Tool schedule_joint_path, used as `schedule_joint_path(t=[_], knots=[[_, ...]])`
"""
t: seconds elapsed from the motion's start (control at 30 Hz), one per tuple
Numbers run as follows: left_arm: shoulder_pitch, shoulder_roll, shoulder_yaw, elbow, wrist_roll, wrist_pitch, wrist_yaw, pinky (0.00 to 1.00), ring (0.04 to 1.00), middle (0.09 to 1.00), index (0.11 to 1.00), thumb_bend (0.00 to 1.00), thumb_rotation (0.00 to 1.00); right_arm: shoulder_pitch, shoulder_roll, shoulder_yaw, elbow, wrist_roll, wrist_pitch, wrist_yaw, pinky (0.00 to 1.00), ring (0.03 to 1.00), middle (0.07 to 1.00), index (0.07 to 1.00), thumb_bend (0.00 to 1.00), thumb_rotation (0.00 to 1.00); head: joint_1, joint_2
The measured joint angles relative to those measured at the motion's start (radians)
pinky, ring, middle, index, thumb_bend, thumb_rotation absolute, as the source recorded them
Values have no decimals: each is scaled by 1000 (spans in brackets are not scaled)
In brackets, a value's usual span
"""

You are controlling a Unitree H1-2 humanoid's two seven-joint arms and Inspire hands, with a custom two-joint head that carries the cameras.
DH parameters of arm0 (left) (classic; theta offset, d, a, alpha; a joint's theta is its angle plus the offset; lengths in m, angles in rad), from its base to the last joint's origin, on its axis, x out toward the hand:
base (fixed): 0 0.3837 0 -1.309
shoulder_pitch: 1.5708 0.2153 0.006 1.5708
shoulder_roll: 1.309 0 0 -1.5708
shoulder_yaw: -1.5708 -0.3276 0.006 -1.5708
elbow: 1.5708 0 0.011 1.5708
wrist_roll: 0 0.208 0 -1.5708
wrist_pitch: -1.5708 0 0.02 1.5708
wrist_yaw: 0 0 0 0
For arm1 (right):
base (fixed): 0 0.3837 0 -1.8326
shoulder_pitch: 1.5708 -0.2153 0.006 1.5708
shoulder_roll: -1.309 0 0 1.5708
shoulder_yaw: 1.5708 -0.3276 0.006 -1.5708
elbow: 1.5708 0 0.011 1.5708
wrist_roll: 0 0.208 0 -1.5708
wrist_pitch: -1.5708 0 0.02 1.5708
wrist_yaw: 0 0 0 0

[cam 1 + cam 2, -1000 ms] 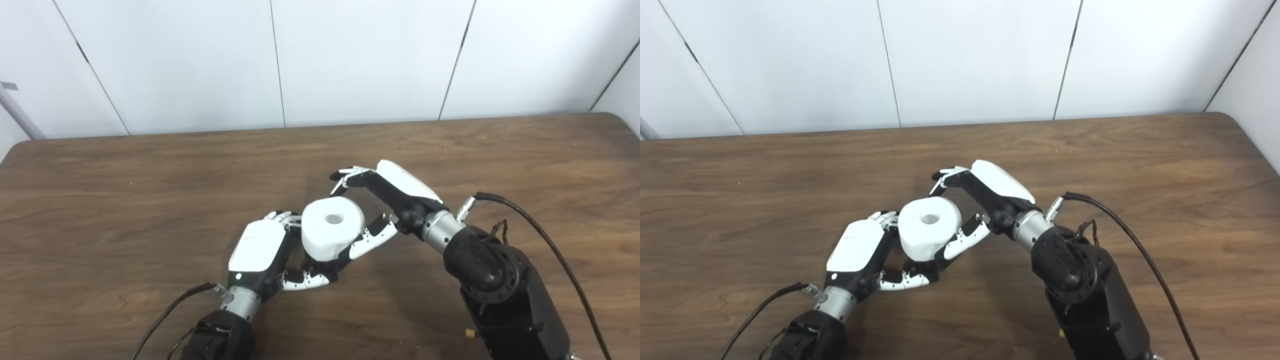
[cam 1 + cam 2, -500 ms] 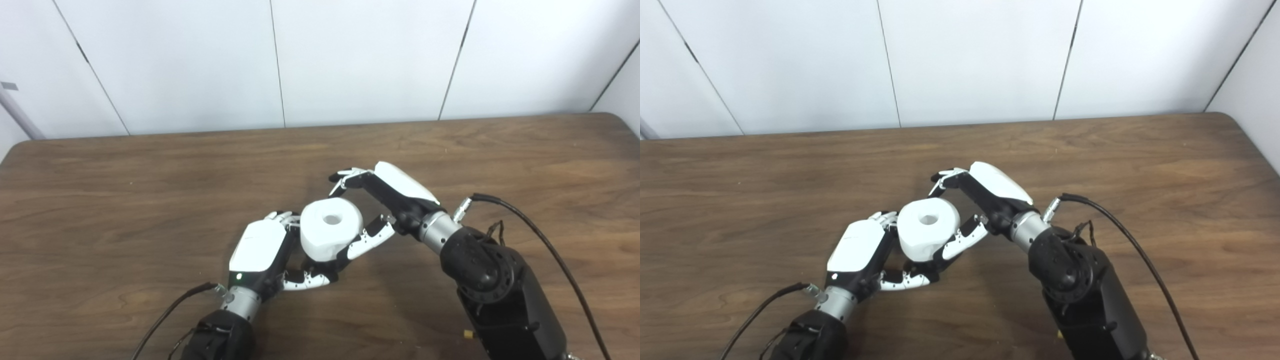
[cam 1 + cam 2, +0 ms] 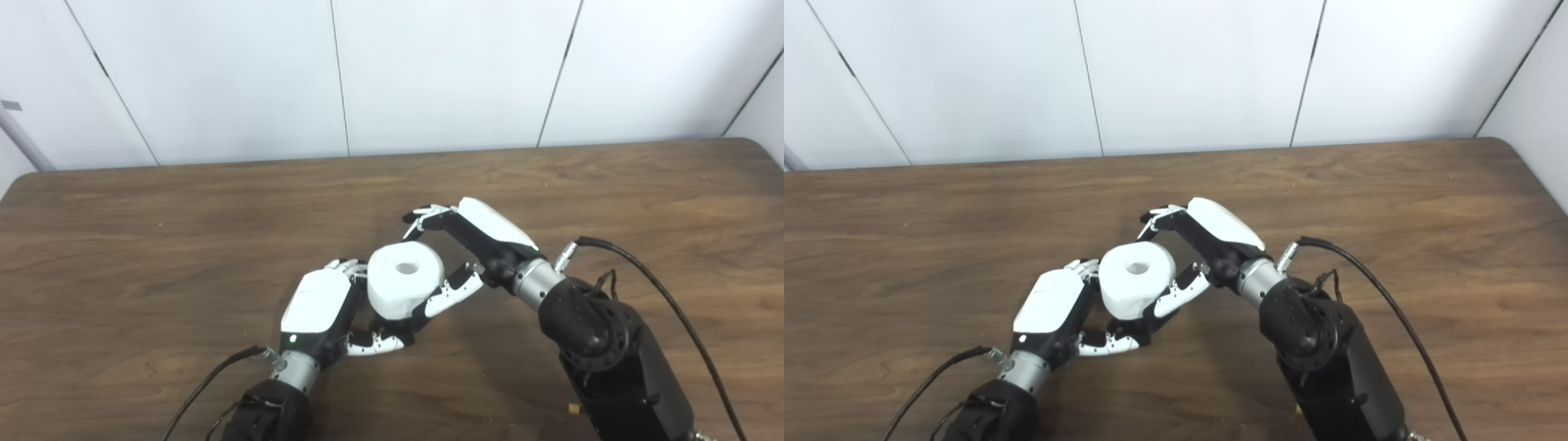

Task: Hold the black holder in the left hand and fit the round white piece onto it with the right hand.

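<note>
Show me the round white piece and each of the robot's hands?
round white piece (image 3: 401, 288), left eye view, its front side.
left hand (image 3: 315, 301), left eye view, white back.
right hand (image 3: 1222, 223), right eye view, white back.

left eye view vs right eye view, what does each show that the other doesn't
Only the left eye view shows the grey bar at the left wall and the table's rounded far-left corner. Only the right eye view shows more of the right wall. Both share the left robot hand, the round white piece with its centre hole, and the right robot hand beside it; the black holder is partly hidden.
</note>
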Motion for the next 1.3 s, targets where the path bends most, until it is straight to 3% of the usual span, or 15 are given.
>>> schedule_joint_path(t=[1.3], knots=[[-1,0,-1,0,2,1,0,911,862,782,485,522,51,0,-19,15,0,7,-1,-5,1000,955,858,485,524,139,-5,9]])
